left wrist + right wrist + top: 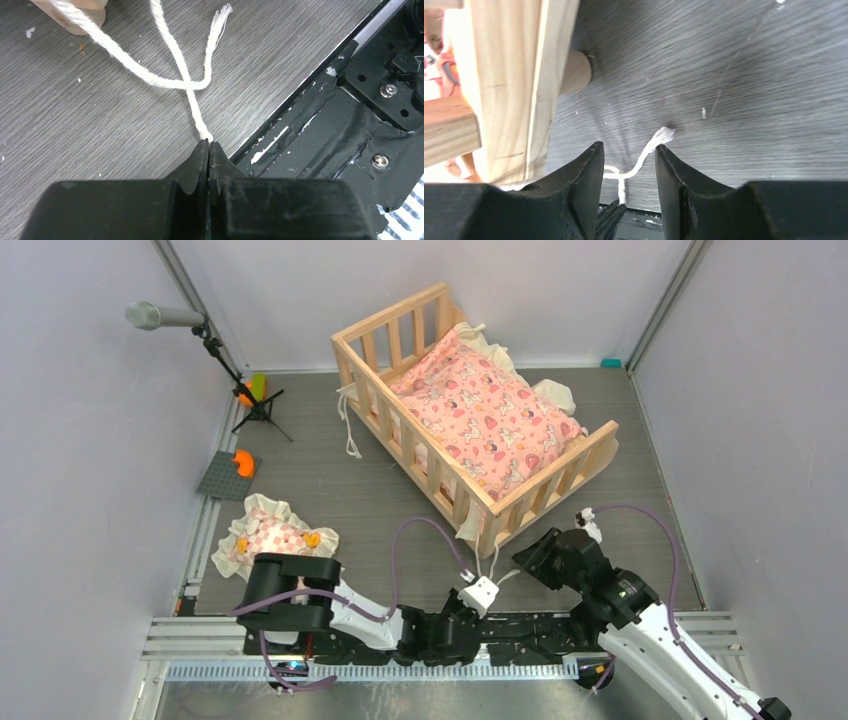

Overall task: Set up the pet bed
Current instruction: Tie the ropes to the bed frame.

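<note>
The pet bed point(470, 490), a pale wooden crib with slatted sides, stands mid-floor with a pink printed cushion point(490, 420) inside. White cords point(497, 562) hang from its near corner onto the floor. My left gripper point(208, 142) is shut on the end of one cord point(192, 100); a second cord point(125, 62) crosses it and ends frayed. My right gripper point(629, 147) stands open just above the floor beside the bed's corner post point(509, 75). The frayed cord point(651, 147) lies on the floor beyond its fingertips, untouched. The left gripper's fingers point(611, 215) show below.
A small frilled pillow point(270, 537) lies on the floor at left, close to the left arm. A microphone stand point(255, 405) and a grey plate point(222, 480) are at far left. The black base rail point(350, 115) runs just on the near side of the left gripper. Walls close in on three sides.
</note>
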You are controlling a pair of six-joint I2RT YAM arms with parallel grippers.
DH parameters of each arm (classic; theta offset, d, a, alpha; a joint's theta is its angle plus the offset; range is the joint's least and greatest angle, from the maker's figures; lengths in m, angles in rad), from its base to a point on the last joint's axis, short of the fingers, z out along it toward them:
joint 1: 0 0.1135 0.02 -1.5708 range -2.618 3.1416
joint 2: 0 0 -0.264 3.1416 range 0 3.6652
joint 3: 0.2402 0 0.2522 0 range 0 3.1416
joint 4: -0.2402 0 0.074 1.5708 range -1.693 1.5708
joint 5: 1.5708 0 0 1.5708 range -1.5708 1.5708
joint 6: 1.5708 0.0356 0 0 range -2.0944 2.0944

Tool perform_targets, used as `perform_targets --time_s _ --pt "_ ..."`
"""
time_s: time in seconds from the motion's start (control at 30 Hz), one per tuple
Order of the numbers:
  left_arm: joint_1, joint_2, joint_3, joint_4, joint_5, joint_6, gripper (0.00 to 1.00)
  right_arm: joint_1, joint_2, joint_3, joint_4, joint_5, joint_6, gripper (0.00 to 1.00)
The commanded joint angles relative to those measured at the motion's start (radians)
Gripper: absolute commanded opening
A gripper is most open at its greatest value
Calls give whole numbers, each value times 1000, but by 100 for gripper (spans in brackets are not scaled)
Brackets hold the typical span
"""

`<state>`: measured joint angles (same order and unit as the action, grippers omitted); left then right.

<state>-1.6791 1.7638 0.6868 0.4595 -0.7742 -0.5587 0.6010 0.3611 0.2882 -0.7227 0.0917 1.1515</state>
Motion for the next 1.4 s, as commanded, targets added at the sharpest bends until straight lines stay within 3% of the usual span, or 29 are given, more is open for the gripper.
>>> perform_targets --time_s 0.0,0.17,0.4,0.47,0.7,0.83,1.13,1.37 --pt "1 -65 18 -47 -19 -33 0 1 -49 6 129 -66 -87 48" --pt "10 -104 42 -86 -26 -34 0 2 -66 -97 387 -257 -95 47" --pt "43 -135 50 -109 -2 -51 0 1 -19 -101 435 -318 -168 46" --pt "47 -138 52 -117 -2 -50 0 3 -15 -94 403 -311 -178 46" --pt "63 -147 42 -143 -4 -78 0 5 -132 24 90 -43 -188 41" --pt "64 -161 31 -159 -15 -94 0 5 -142 52 55 21 -183 41" --pt "64 -236 -12 -211 -39 -118 0 6 169 80 364 -51 -246 35" --pt "63 -310 -73 -295 -92 -172 0 12 352 180 476 -75 -318 34"
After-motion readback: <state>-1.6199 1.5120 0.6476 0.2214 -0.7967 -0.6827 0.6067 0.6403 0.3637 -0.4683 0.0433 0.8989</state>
